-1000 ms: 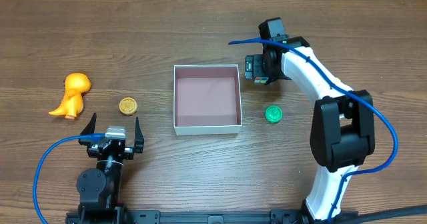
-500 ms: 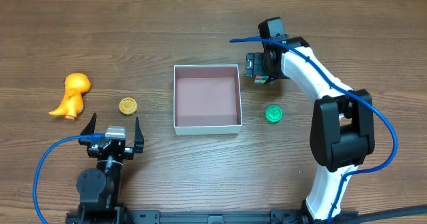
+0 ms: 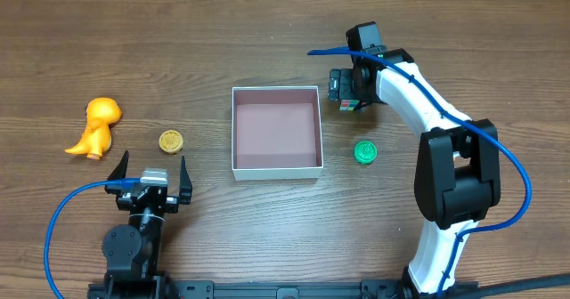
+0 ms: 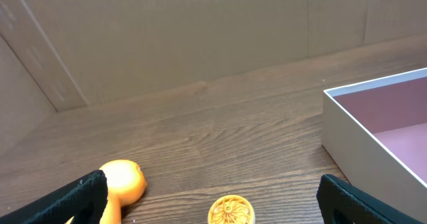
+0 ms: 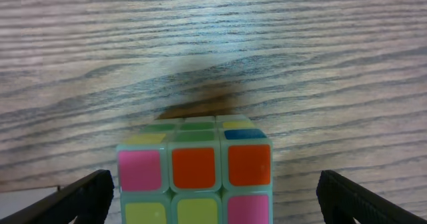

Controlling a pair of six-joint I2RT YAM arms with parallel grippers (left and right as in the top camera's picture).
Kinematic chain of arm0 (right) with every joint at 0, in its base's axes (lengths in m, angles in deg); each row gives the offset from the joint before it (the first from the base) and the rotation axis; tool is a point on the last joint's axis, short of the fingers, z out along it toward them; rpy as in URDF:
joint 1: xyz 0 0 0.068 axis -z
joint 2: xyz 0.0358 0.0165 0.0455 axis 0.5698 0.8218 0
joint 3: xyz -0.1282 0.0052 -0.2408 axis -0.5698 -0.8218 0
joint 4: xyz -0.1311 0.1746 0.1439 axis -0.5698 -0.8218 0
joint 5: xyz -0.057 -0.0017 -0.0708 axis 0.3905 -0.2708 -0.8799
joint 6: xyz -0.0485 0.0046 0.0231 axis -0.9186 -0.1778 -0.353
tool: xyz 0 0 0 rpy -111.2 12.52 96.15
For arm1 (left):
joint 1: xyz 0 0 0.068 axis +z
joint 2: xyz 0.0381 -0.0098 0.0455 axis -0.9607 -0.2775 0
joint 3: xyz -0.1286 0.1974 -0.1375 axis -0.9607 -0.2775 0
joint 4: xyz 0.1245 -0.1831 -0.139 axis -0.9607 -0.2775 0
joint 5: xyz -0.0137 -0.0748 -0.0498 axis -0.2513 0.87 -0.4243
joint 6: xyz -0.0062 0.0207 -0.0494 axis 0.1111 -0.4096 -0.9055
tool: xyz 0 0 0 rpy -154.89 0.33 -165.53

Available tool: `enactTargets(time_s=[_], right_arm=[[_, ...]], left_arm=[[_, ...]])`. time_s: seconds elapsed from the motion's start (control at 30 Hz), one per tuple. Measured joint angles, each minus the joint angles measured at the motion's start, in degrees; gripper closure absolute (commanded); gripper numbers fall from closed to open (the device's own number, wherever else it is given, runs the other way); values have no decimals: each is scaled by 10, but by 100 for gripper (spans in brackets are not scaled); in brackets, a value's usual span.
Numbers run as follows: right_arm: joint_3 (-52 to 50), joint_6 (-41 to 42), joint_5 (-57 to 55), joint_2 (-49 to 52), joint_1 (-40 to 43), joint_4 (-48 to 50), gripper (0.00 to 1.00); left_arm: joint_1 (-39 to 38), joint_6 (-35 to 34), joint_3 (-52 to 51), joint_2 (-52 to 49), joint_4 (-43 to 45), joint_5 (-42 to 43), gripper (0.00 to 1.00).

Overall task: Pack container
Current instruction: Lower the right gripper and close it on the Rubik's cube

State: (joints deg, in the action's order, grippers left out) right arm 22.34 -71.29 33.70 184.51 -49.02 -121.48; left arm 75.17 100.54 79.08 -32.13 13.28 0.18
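Container: shallow square white-walled box (image 3: 276,130) with a pinkish floor, at the middle of the wooden table (image 3: 267,32); nothing lies inside it
Progress: judged to be at the start; no toy packed, four left out
Rubik's cube: (image 5: 195,167) just beyond the container's far right corner; right gripper (image 3: 346,92) over it, jaws spread either side and clear of its faces
Green disc: (image 3: 364,151) near the container's right wall
Yellow disc: (image 3: 171,141) to the container's left; orange dinosaur (image 3: 93,125) further left
Left gripper: (image 3: 153,161) near the yellow disc, jaws wide apart and empty
Writing: none readable; the yellow disc bears an embossed flower-like pattern only
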Motion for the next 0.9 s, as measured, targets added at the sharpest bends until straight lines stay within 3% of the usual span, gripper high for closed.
enactTargets(time_s=[0.4,0.9], right_arm=[[0,-41,6,0,0,0,0],[0,-23,6,0,0,5,0]], left_arm=[[0,0,0,0,0,0,0],[0,0,0,0,0,0,0]])
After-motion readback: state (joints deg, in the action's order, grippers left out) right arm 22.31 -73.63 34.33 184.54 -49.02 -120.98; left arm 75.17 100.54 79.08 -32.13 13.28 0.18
